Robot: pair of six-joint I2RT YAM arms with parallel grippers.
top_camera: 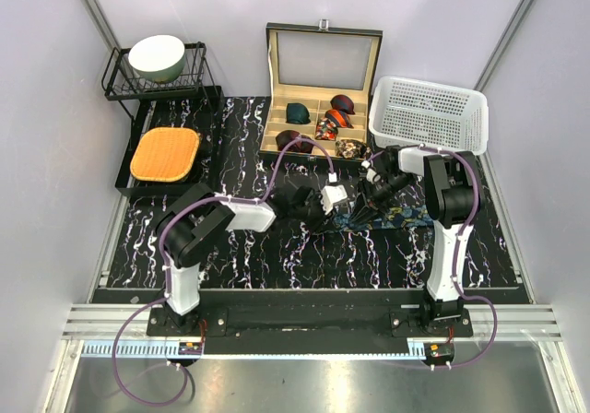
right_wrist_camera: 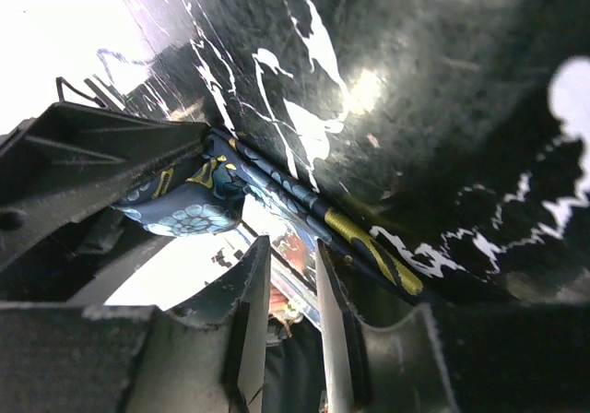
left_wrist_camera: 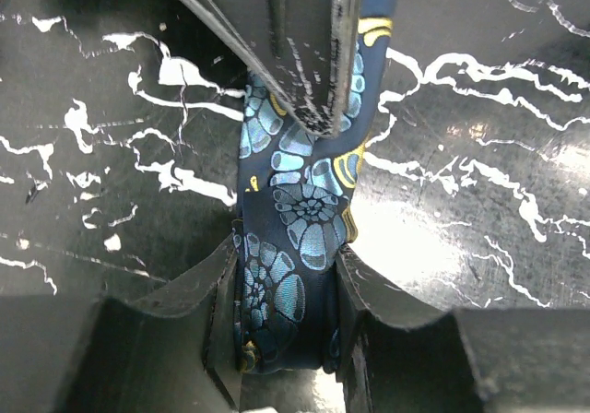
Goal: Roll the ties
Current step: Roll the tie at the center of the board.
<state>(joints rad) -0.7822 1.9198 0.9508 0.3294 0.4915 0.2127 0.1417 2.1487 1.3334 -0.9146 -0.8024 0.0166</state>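
The dark navy tie [top_camera: 398,217] with teal flowers and gold marks lies as a strip on the black marbled table, right of centre. My left gripper [top_camera: 330,214] is shut on its bunched end [left_wrist_camera: 277,293], which fills the gap between the fingers. The strip runs up under my right gripper's fingers [left_wrist_camera: 309,53]. The right gripper [top_camera: 367,206] stands over the tie [right_wrist_camera: 369,240]. Its jaws [right_wrist_camera: 290,258] are apart, with the tie's underside showing in the gap, and the left gripper's fingers [right_wrist_camera: 83,164] are close beside it.
An open wooden box [top_camera: 323,86] at the back holds coiled ties: green [top_camera: 298,112], maroon [top_camera: 343,101], red-orange [top_camera: 339,118]. A white basket [top_camera: 427,113] stands at the back right. A wire rack with a bowl [top_camera: 157,58] and an orange cushion [top_camera: 165,152] stand at the left.
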